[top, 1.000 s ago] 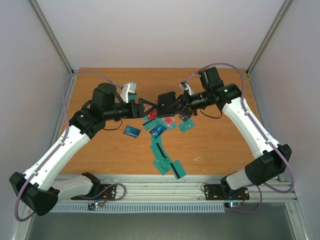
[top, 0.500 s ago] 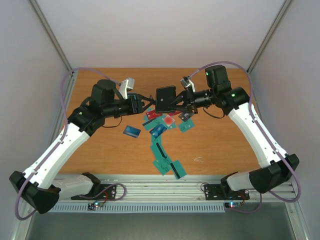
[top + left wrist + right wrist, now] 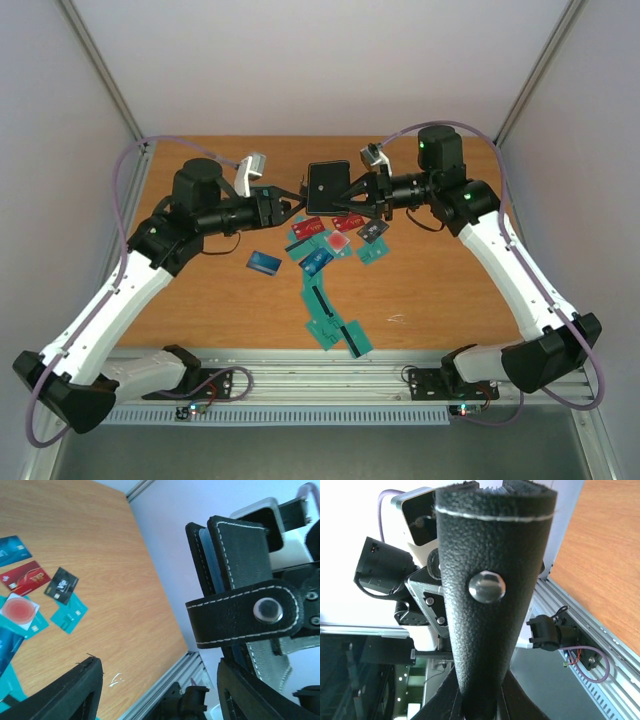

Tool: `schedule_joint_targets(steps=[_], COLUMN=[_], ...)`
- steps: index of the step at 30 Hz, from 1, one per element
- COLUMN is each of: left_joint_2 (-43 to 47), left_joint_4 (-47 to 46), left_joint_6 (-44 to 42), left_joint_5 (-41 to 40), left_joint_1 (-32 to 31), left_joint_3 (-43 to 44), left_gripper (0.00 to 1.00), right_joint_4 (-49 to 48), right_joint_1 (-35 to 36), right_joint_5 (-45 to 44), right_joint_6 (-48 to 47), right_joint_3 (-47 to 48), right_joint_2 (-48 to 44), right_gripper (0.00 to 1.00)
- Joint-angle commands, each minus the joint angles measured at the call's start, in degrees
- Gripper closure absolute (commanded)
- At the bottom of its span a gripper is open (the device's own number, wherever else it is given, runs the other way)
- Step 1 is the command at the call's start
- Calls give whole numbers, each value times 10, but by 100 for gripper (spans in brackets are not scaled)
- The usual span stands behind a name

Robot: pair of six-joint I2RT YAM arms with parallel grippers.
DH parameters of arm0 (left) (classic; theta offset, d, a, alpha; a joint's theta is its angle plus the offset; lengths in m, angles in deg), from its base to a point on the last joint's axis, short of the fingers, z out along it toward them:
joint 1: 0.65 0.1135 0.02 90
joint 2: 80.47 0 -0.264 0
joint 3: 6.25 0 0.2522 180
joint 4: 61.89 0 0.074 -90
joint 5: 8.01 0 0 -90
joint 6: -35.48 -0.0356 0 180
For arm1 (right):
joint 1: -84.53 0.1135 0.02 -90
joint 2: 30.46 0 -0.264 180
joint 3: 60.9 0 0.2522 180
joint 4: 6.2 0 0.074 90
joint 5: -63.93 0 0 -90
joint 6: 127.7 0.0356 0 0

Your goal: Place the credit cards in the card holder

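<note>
Right end effector [image 3: 352, 197] clamped on card holder [image 3: 327, 185], held midair above counter [image 3: 430, 290]. Left end effector [image 3: 290, 203] jaws apart, empty, just beside it. Credit cards [image 3: 318, 258] lie below. Step: likely opening card holder; strap already unsnapped.

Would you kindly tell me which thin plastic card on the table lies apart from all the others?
The blue rectangular card, alone to the left of the other cards, which lie clustered together.

We count one card holder [image 3: 328, 187] and two grippers, the left gripper [image 3: 297, 198] and the right gripper [image 3: 350, 197]. We see one dark grey card [image 3: 373, 230], two red cards [image 3: 309, 228] and at least two blue cards [image 3: 264, 263]. We cannot count the overlapping teal cards [image 3: 325, 330] exactly.
</note>
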Motion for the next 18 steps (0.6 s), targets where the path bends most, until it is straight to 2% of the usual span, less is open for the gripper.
schedule_joint_targets(steps=[1, 18], left_joint_2=[30, 41], left_joint_4=[-80, -123], left_joint_6=[41, 97], left_joint_5=[53, 62], left_joint_1=[3, 5], left_joint_3=[-15, -45], left_gripper=[36, 36], right_joint_4=[-38, -67], right_joint_1=[-3, -3], right_joint_5=[24, 39], right_joint_6=[15, 35], right_joint_3=[8, 5], right_joint_2=[-19, -33], right_gripper=[95, 93])
